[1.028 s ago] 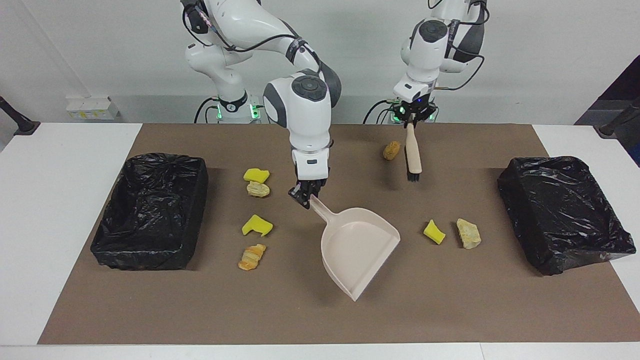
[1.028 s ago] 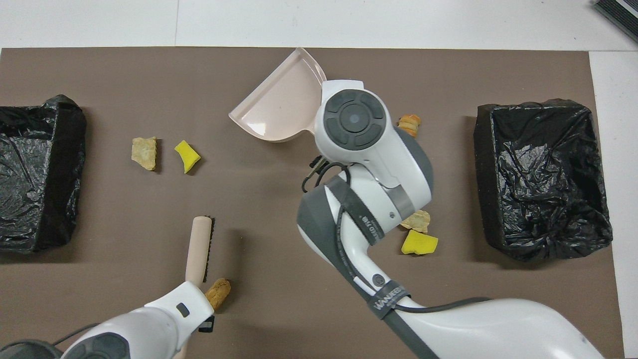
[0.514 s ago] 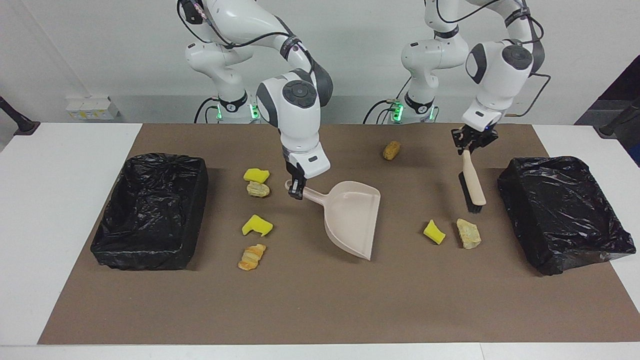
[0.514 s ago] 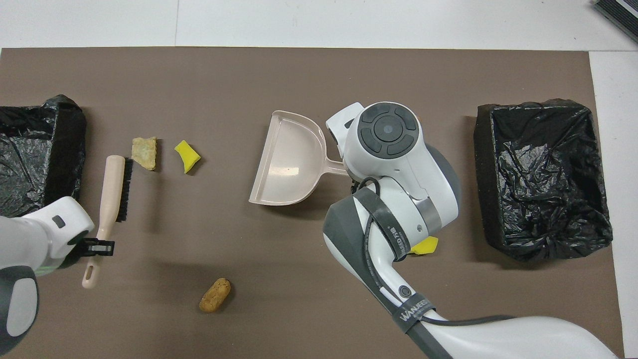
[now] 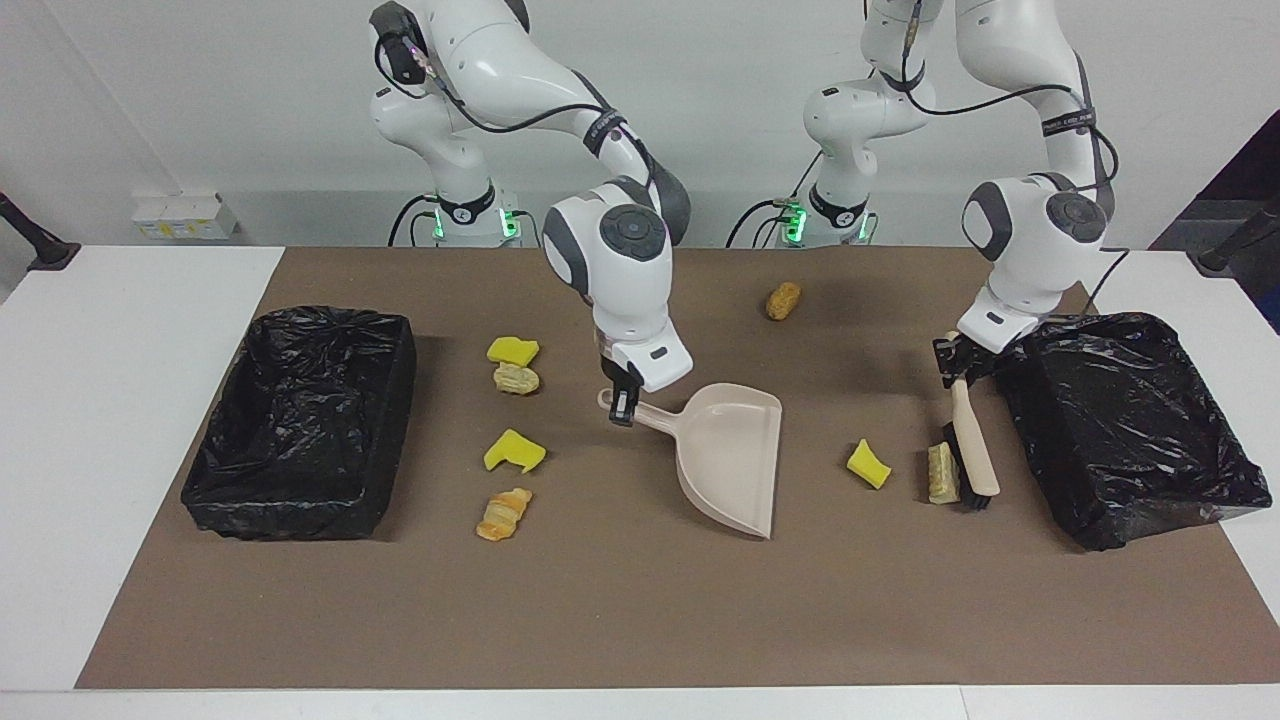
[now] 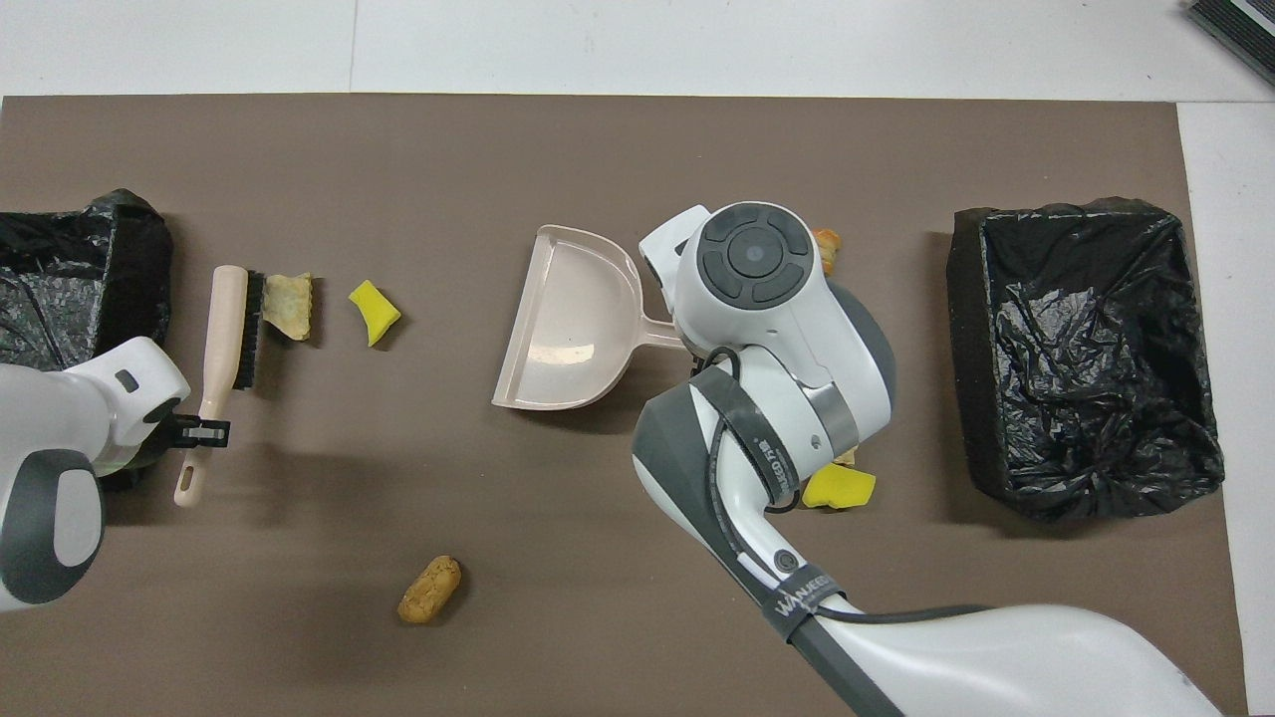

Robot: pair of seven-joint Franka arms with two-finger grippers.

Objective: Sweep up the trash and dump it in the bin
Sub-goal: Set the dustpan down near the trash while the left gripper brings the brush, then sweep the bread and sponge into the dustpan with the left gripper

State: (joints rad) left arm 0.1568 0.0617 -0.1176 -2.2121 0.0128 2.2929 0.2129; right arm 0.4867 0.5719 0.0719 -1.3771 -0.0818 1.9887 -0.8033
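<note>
My right gripper [image 5: 622,405] is shut on the handle of the beige dustpan [image 5: 728,455], which sits mid-mat with its mouth toward the left arm's end; it also shows in the overhead view [image 6: 573,319]. My left gripper [image 5: 958,365] is shut on the handle of the beige brush [image 5: 972,450]. The bristles touch a tan lump [image 5: 941,473]. A yellow scrap [image 5: 868,464] lies between that lump and the dustpan. A brown lump [image 5: 783,300] lies nearer the robots. Several scraps [image 5: 514,451] lie toward the right arm's end.
A black-lined bin [image 5: 1130,425] stands at the left arm's end of the brown mat, right beside the brush. A second black-lined bin [image 5: 300,420] stands at the right arm's end. In the overhead view my right arm hides some scraps.
My left arm carried the brush toward its end of the table and lowered the bristles against the tan lump. My right gripper turned the dustpan so its mouth faces that lump.
</note>
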